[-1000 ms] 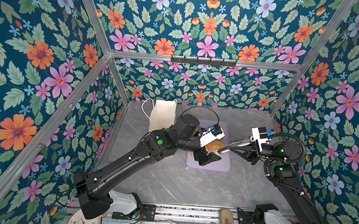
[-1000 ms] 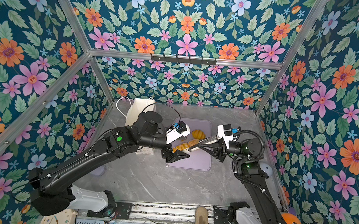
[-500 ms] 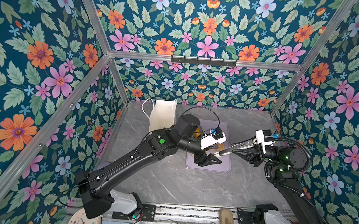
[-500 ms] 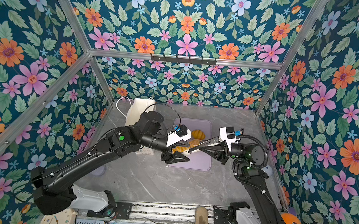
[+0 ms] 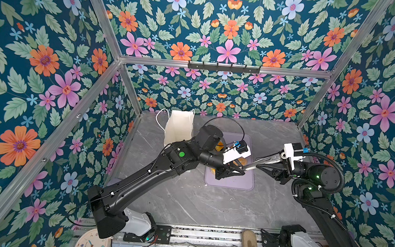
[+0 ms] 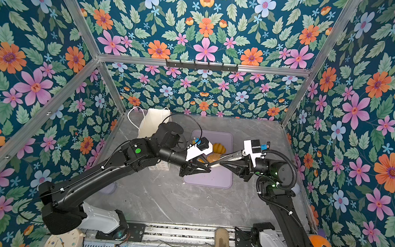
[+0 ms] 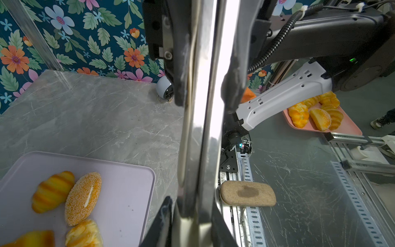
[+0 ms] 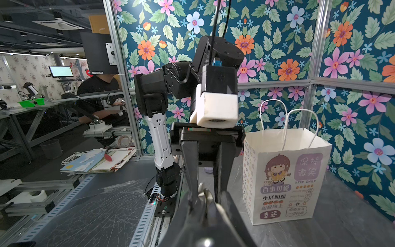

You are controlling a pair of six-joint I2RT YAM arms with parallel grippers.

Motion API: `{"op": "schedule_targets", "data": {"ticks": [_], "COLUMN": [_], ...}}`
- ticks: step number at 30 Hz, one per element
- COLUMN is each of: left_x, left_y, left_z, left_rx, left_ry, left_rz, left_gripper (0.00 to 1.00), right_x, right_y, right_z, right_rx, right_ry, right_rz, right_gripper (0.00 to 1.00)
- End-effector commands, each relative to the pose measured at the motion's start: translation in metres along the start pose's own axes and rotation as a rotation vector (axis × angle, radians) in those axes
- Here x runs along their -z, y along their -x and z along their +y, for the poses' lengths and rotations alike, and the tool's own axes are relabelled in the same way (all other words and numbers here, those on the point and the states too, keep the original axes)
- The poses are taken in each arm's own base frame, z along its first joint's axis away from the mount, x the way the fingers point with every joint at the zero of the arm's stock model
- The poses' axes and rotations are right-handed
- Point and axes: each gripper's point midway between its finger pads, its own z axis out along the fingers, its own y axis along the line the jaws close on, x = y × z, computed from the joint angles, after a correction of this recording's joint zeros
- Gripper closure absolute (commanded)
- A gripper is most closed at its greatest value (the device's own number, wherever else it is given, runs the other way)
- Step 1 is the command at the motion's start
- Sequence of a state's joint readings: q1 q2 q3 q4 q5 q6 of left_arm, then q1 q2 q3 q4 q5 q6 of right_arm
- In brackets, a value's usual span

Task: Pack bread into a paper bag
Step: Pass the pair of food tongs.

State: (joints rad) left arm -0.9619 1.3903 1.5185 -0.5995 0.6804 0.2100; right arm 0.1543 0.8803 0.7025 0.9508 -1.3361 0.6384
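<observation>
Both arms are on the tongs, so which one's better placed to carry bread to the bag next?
Probably left. The paper bag stands on the left side, close by that arm, and the left pincer grips the tongs over the tray of bread.

— Where do the top views sit?

— High over the bench's (image 5: 185, 205) front edge, tilted steeply down toward the back wall. Both top views take in the whole bench and both arms, almost identically.

— And the wrist cameras?

— The left wrist one sits hard against the tongs (image 7: 205, 107), facing the front right corner and the right arm (image 7: 277, 102). It shares the lavender tray (image 7: 128, 181) with the top views. The right wrist one faces the back left corner, showing the left arm (image 8: 160, 141) and paper bag (image 8: 286, 166), both also seen from above.
</observation>
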Motion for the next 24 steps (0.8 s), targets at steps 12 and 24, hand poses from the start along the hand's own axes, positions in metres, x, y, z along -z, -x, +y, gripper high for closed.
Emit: {"op": "schedule_targets", "data": {"ticks": [12,24], "left_x": [0.003,0.008], "left_y": [0.006,0.015], "left_z": [-0.002,0.007], "left_rx": [-0.003,-0.015], "left_ry": [0.002,0.064], "left_rz": [-0.020,-0.044], "left_gripper": [0.77,0.79], "right_x": [0.000,-0.008], "right_y": [0.002,-0.019], "right_z": [-0.013,-0.015], "right_rx": [-0.052,-0.125], "right_ry": [-0.058,-0.034], "right_rz": [-0.021,0.058], "right_gripper": [0.47,0.41]}}
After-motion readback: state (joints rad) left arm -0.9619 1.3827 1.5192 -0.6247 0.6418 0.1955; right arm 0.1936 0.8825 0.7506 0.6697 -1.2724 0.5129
